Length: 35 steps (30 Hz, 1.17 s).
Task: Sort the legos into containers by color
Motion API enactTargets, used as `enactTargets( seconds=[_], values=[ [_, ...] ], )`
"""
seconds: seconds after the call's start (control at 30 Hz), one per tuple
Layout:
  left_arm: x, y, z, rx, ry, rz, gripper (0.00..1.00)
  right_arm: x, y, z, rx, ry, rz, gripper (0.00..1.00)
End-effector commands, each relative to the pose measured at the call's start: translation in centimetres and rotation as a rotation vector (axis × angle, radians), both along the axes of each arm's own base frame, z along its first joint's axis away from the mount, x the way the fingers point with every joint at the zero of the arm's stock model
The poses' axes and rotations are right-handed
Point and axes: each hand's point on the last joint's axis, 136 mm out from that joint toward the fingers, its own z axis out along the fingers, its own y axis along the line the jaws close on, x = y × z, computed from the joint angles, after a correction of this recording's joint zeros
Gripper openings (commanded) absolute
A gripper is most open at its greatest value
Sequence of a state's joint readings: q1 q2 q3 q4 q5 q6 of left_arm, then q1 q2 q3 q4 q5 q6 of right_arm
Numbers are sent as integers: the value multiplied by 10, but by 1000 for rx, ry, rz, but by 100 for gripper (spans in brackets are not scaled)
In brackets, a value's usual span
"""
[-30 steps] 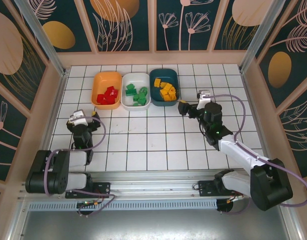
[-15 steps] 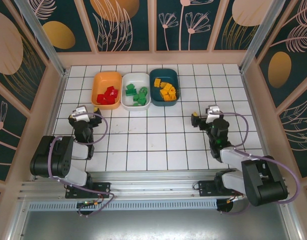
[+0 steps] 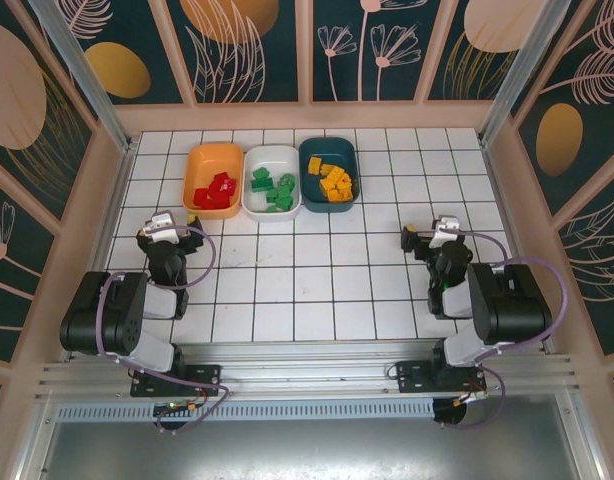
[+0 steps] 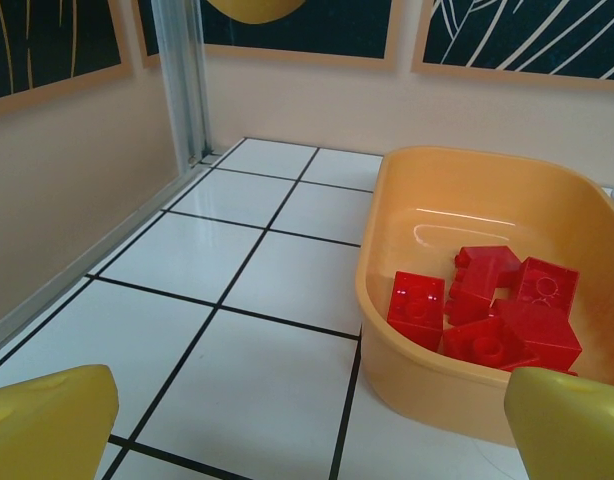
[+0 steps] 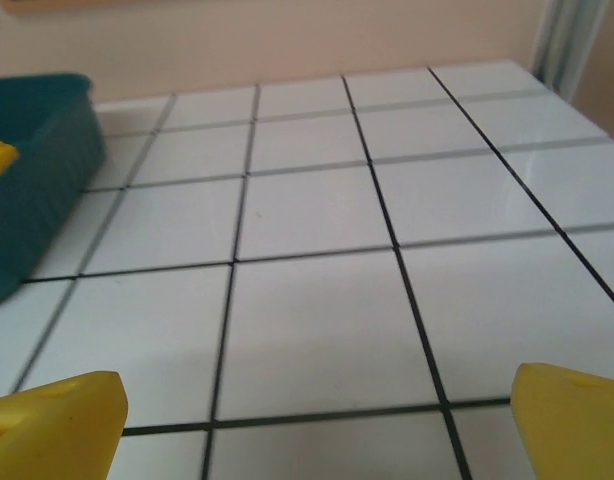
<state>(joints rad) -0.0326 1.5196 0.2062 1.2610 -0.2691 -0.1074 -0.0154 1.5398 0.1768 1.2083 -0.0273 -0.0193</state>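
- The red plastic toy bricks (image 3: pixel 216 191) lie in a heap inside the shallow orange plastic tray (image 3: pixel 212 158), at the far side of the white tiled table (image 3: pixel 287 285).
- The green plastic toy bricks (image 3: pixel 275 190) lie in the shallow white plastic tray (image 3: pixel 277 158) — the middle one of the row.
- The yellow-orange plastic toy bricks (image 3: pixel 335 183) lie in the shallow dark teal plastic tray (image 3: pixel 315 150), at the right end. The three trays sit packed side by side.
- The left gripper (image 4: pixel 307 430) is low down near the orange tray and points just past its left side. Its yellow fingertips (image 4: pixel 47 420) are spread wide, with bare tile and part of the orange tray in view between them.
- From the left wrist camera, the near wall of the orange tray stands in front of the red bricks and hides their lower parts.
- The right gripper (image 5: pixel 317 425) is low over the tiles, off to the right and well apart from the trays. Its jaws are wide apart too, and only white tile lies between them. The teal tray's wall shows at the left of the right wrist view.
- Around the table stand tan walls with dark pictures of leaves and flowers (image 3: pixel 257 50).
- A shiny metal post (image 4: pixel 182 80) stands in the far left corner.
- A metal rail (image 3: pixel 287 385) runs along the near edge — both arms are fixed there.
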Motion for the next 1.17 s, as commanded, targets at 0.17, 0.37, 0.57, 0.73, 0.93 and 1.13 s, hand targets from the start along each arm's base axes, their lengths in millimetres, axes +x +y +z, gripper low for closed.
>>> enactTargets(
  seconds=[0.17,0.37,0.57,0.73,0.93,1.13],
  values=[
    [5,0,15,7,-53,-7,99,18,-3,29,39,-92,21,99],
    [5,0,15,9,-52,-6,99,17,-2,29,34,-90,18,99],
    [5,0,15,8,-53,-5,99,17,-2,29,33,-91,15,99],
    [5,0,15,10,-52,-7,99,17,-2,29,32,-92,16,99],
    [6,0,15,8,-49,-8,99,17,-2,29,32,-92,15,99],
    [5,0,15,8,-53,-8,99,17,-2,29,31,-91,15,99]
  ],
)
